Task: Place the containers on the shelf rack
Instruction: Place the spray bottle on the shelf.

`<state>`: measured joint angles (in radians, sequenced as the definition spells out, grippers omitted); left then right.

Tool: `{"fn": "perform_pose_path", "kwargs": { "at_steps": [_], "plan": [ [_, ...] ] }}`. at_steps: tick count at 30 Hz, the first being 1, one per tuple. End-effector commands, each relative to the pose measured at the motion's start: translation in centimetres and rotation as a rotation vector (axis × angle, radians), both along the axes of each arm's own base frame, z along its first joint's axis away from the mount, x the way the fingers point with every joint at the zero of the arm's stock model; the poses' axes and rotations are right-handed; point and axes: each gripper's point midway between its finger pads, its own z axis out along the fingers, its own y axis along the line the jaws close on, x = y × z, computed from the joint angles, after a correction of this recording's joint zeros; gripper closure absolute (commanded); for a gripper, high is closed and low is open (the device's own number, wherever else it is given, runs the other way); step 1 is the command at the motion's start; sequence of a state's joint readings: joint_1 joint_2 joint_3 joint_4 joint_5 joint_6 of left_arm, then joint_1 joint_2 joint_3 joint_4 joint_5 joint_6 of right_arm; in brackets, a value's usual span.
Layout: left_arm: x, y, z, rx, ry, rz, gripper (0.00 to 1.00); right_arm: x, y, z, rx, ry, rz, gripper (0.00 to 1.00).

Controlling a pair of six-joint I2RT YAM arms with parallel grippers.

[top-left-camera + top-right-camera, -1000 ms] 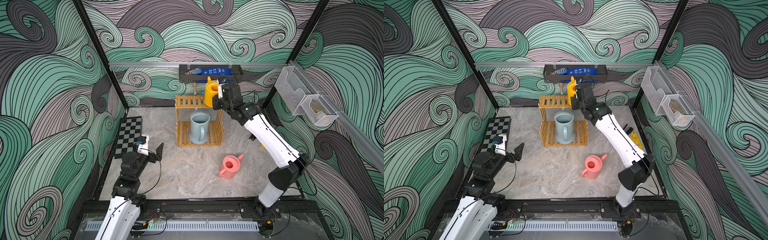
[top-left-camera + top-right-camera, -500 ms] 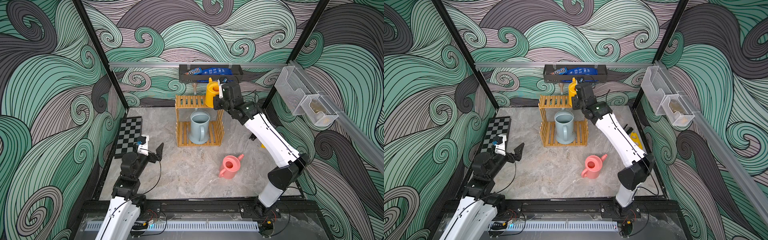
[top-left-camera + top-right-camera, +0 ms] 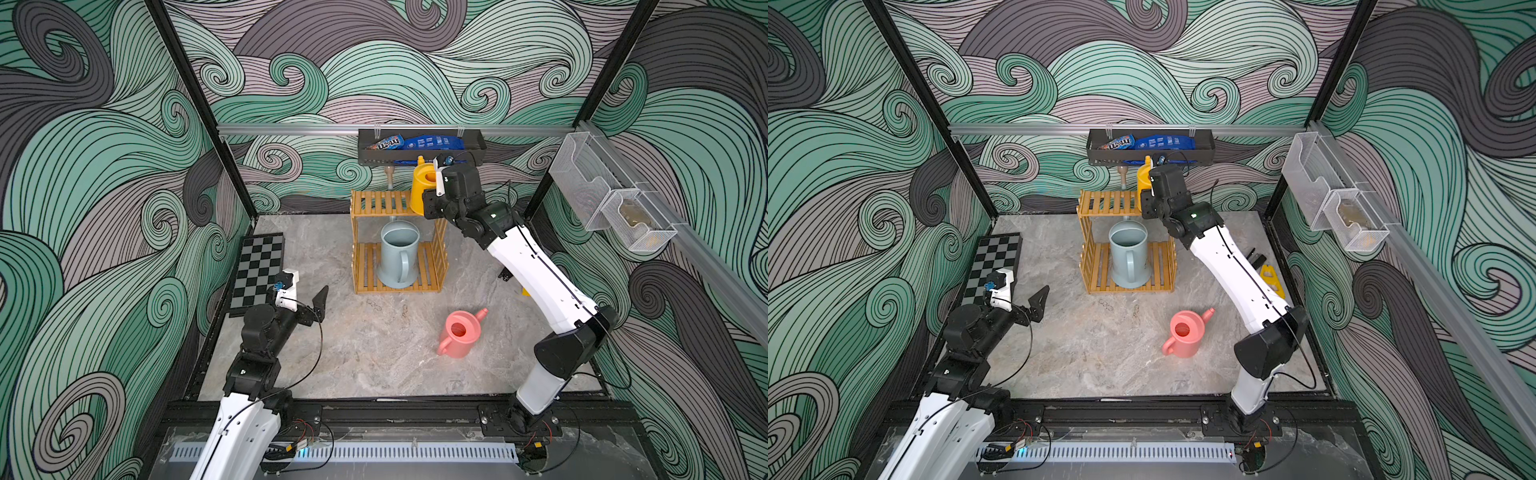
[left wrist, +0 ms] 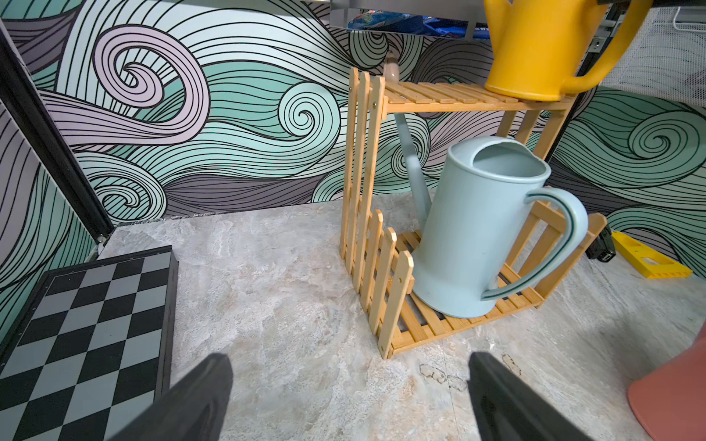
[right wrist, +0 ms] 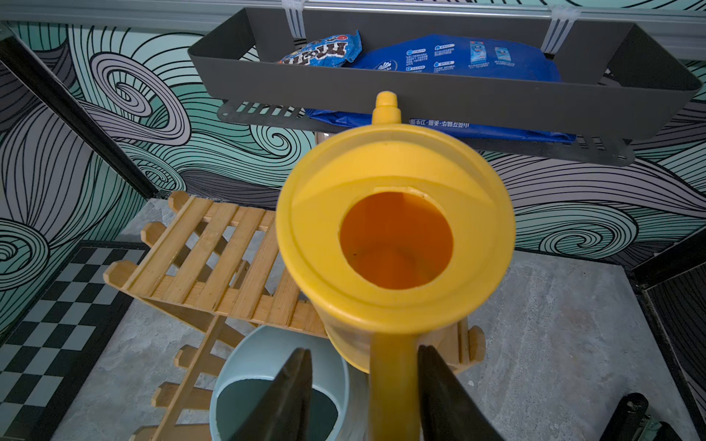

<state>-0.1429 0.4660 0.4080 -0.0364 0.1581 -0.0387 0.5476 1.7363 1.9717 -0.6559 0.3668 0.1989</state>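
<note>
Blue can (image 3: 397, 253) and yellow can (image 3: 424, 187) sit on your rack (image 3: 374, 203), right gripper (image 5: 365, 355) parted round yellow's handle, left gripper (image 4: 349, 366) wide apart; you've the pink can (image 3: 459, 332) left.

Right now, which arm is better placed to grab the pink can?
Probably left: left jaws are open, empty and low; right jaws straddle the handle of the yellow can atop the rack.

Yellow watering can (image 4: 535, 49) cut by the left wrist view's edge, pink watering can (image 4: 672, 397) only a corner there, yellow one mostly behind right arm (image 3: 1183, 212) in a top view, pale blue watering can (image 3: 1127, 257) spout partly under shelf rack (image 3: 1104, 203) top.
</note>
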Motion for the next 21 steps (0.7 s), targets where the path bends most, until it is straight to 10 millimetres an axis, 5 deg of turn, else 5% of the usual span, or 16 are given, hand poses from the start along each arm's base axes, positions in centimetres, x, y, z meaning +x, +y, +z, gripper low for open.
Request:
{"fn": "perform_pose_path", "kwargs": {
  "at_steps": [1, 21],
  "plan": [
    [-0.1, -0.1, 0.5, -0.013, -0.023, -0.004, 0.01, -0.5, 0.4, 1.5, 0.034, -0.035, 0.013, 0.51],
    [-0.6, -0.7, 0.9, 0.024, -0.026, -0.044, 0.01, -4.0, -6.1, 3.1, 0.021, -0.099, -0.046, 0.34]
  ]
}}
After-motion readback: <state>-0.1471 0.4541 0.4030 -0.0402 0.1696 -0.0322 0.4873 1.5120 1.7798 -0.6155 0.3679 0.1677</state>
